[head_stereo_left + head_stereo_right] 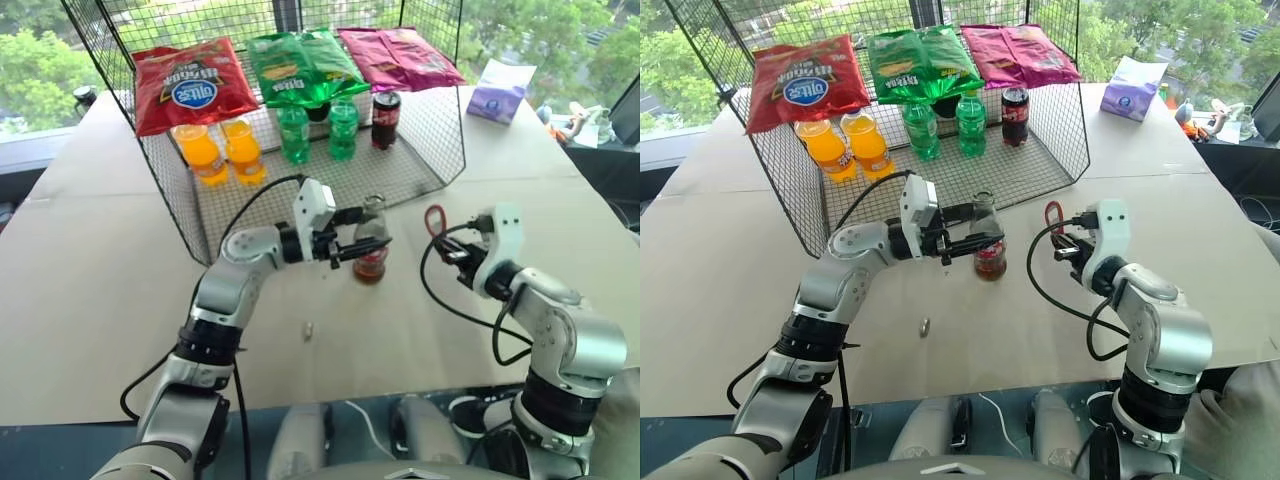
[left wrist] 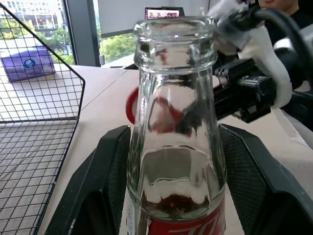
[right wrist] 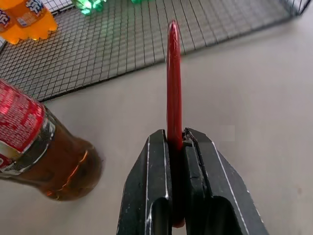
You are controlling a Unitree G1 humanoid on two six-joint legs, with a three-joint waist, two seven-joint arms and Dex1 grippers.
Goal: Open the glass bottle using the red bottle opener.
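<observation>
The glass bottle (image 1: 371, 245) stands upright on the table just in front of the wire basket, with dark cola low in it and a red label. Its mouth (image 2: 174, 30) is bare glass with no cap on it. My left gripper (image 1: 360, 246) reaches in level from the left, and its black fingers (image 2: 105, 176) are shut on the bottle's body. To the bottle's right, my right gripper (image 1: 455, 250) is shut on the handle of the red bottle opener (image 1: 434, 220). The opener's ring end (image 3: 173, 73) sticks out past the fingertips, apart from the bottle.
A wire basket (image 1: 420, 170) behind the bottle holds orange bottles (image 1: 222, 152), green bottles (image 1: 318, 130), a dark cola bottle (image 1: 385, 118) and chip bags. A purple tissue pack (image 1: 497, 92) lies at the back right. A small cap-like piece (image 1: 308, 327) lies on the table near the front.
</observation>
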